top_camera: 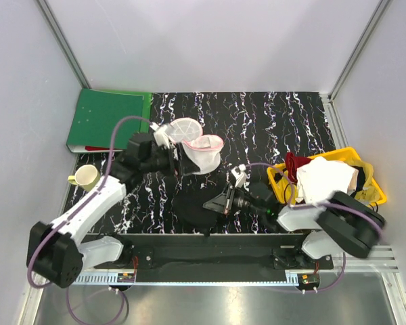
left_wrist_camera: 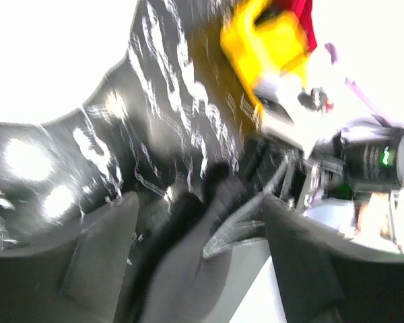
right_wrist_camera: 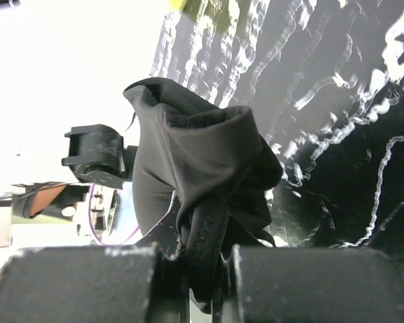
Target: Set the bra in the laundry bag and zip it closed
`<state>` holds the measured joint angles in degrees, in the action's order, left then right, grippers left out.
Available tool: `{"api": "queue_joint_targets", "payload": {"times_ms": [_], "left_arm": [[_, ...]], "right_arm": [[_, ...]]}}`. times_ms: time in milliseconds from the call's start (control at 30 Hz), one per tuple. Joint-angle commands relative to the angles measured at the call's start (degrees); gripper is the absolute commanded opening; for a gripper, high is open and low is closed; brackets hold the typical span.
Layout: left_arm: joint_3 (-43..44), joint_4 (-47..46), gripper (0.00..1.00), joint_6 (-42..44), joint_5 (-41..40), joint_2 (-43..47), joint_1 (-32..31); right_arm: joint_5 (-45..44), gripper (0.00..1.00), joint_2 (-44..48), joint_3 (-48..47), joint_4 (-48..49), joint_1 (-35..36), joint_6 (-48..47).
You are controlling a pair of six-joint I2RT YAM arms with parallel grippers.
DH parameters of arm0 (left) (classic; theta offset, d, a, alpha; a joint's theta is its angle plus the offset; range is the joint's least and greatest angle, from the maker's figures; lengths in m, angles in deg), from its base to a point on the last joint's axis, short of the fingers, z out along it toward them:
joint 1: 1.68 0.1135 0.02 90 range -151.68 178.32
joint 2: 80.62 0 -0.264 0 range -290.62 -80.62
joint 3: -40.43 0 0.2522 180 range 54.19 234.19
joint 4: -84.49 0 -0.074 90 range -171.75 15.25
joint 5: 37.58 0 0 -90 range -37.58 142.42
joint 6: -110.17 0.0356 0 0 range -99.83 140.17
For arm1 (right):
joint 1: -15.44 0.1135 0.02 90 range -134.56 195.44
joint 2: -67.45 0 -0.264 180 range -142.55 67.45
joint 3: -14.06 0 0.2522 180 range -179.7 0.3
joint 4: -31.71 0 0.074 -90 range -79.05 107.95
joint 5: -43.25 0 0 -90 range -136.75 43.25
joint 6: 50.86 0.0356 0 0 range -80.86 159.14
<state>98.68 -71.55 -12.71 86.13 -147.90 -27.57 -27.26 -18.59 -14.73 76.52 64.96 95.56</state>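
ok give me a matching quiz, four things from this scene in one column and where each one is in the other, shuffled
1 bra
2 laundry bag
3 green folder
4 cup

a far left corner
b clamped in the right jaws
c left edge, nearer than the folder
d near the middle, just beyond the bra

Pairs: 1-b, 2-d, 3-a, 4-c

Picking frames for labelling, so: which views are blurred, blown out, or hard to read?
Left wrist: heavy motion blur, yellow basket smeared, upper left washed out white. Right wrist: bra sharp, upper left overexposed. Top external: evenly lit and sharp apart from the motion-blurred arms, though the black fabric barely separates from the dark table.
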Motion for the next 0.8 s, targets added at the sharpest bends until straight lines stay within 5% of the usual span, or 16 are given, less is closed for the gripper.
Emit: {"api": "queue_joint_targets", "payload": {"times_ms": [0,67,167,267,567,767], "left_arm": [[10.08,13.69,0.84,2.30,-15.20,4.18,3.82],[13.41,17.55,0.91,-0.33,-20.16,3.31,5.05],[17.19,19.15,0.89,-5.07,-24.83,-1.33,7.25],[22.10,19.25,0.87,-9.12,-23.53,-7.13,7.61],[36.45,19.51,0.80,-21.08,-22.37,-29.03,6.73],[40.67,20.13,0.72,-20.47,-24.57,-35.63,6.55]], "right_arm": [[-6.64,0.00,17.37,-5.44,-28.24,-0.56,-9.04],[-8.57,0.00,25.26,-9.90,-37.16,-3.89,-12.89],[-13.74,0.00,30.65,-19.49,-61.19,-9.60,-19.65],[-20.77,0.00,29.19,-30.83,-74.68,-14.26,-26.16],[-29.41,0.00,14.53,-54.39,-75.89,-22.62,-39.01],[-22.75,0.00,-1.98,-67.48,-65.79,-24.20,-39.47]]}}
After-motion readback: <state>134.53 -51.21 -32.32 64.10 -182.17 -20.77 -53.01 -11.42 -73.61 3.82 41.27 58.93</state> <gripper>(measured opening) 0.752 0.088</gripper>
